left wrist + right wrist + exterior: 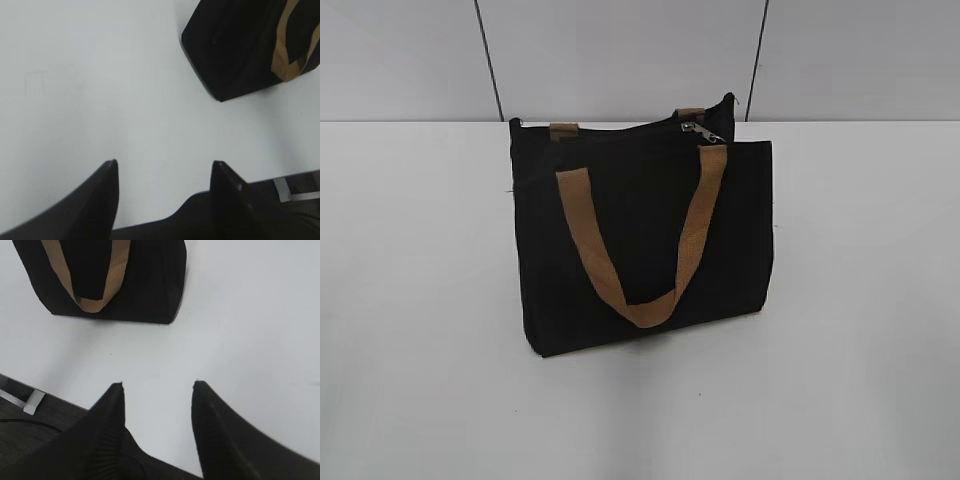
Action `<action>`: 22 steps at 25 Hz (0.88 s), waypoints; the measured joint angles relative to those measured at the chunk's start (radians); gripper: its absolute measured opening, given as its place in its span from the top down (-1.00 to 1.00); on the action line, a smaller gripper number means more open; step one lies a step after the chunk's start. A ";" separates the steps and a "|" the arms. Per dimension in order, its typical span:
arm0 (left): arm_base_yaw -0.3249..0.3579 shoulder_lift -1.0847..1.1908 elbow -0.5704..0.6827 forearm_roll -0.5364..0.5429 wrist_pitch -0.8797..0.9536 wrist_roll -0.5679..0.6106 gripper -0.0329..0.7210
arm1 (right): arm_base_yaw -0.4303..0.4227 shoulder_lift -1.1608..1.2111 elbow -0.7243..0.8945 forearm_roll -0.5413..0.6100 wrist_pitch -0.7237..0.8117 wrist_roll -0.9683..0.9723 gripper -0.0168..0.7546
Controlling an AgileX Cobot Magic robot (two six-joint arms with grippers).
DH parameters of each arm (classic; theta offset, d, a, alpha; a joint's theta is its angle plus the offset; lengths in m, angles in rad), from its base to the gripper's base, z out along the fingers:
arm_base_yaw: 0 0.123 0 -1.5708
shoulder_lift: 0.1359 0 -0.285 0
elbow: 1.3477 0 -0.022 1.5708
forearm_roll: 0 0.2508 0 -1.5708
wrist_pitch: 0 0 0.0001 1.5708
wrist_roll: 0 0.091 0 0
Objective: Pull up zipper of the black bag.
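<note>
Black bag (640, 240) upright on table, zipper (695, 130) pull w/ ring at right end.

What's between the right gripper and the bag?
Nothing but bare white table. In the right wrist view, the open right gripper hangs short of the bag, with only empty tabletop between them.

You had a plain white table (430, 300) filling the lower part of the exterior view, matte and evenly lit. Behind it stood a pale grey wall (620, 50) split by two thin dark seams. A small silvery bracket (34, 401) showed at the table's near edge.
</note>
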 joint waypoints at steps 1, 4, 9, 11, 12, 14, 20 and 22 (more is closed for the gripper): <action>0.000 -0.023 0.000 0.000 0.005 0.001 -0.25 | 0.000 -0.045 0.027 -0.005 0.001 0.024 0.05; 0.000 -0.098 0.010 0.000 0.013 0.010 -0.25 | 0.000 -0.152 0.101 -0.029 0.014 0.071 0.05; 0.000 -0.183 0.033 0.007 0.013 0.022 -0.25 | 0.000 -0.251 0.134 -0.161 0.071 0.138 0.11; 0.000 -0.198 0.038 0.007 -0.002 0.024 -0.25 | 0.000 -0.261 0.135 -0.221 0.076 0.145 0.12; 0.000 -0.201 0.043 0.007 -0.012 0.025 -0.25 | 0.000 -0.262 0.139 -0.240 0.073 0.147 0.13; 0.000 -0.201 0.061 0.007 -0.051 0.026 -0.25 | 0.000 -0.262 0.149 -0.259 0.072 0.148 0.13; 0.000 -0.200 0.071 0.010 -0.075 0.026 -0.25 | 0.000 -0.262 0.151 -0.270 0.072 0.149 0.13; 0.000 -0.200 0.071 0.011 -0.076 0.026 -0.25 | 0.000 -0.262 0.151 -0.271 0.072 0.149 0.13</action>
